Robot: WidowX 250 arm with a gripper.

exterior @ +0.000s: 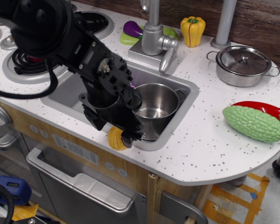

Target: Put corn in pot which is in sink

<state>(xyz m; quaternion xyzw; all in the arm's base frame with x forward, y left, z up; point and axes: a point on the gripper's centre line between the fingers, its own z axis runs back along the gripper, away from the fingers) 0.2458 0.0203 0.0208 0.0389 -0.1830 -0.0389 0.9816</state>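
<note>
The corn (115, 139) is a stubby yellow cob standing on the front rim of the sink (67, 94), just left of the pot. The pot (155, 108) is a deep shiny steel one, upright in the right half of the grey basin, with nothing in it. My black gripper (116, 132) is low over the corn and hides its top. One fingertip (128, 136) sits against the corn's right side, and the other finger is on the left behind it. The jaws look open around the cob.
The silver faucet (154, 37) stands behind the sink. A lidded steel pan (243, 65), a green bumpy gourd (253, 123) and a red chili (259, 107) lie on the counter to the right. A yellow pepper (192, 30) and a purple eggplant (132, 29) are at the back. Stove burners (18, 67) are to the left.
</note>
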